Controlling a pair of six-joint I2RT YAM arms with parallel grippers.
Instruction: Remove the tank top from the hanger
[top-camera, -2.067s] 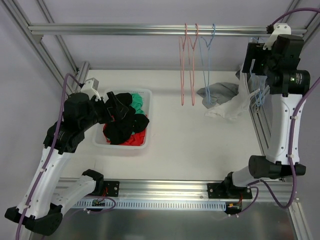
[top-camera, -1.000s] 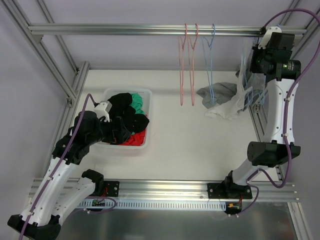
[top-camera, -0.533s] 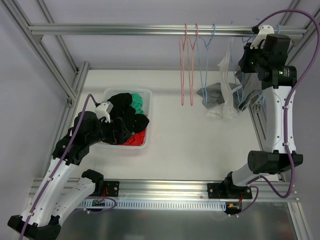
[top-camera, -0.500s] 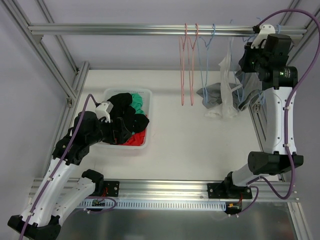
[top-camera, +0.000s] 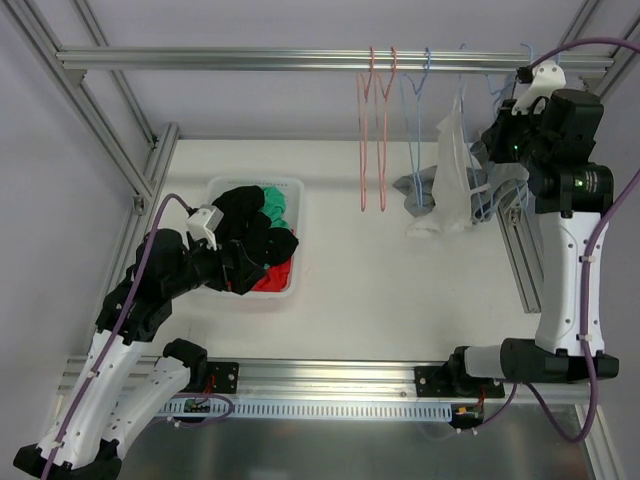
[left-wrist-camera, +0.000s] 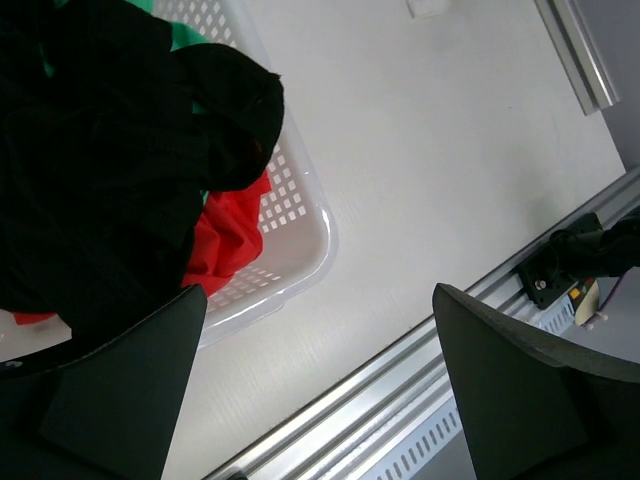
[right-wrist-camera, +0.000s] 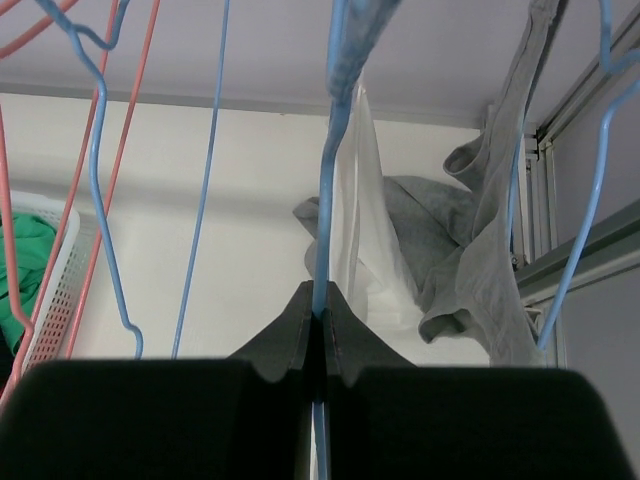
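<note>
Right fingers pinch the blue hanger, probably steadying it so the white tank top draped on it under the rail can slip off; left fingers hang open near the basket.

Diffuse, even overhead light. The white table is bright without glare, and shadows beside the basket are soft. The top view is sharp. In the wrist views, the left pincer fingers and right pincer fingers are dark, blurred silhouettes, while the background is in focus.
</note>
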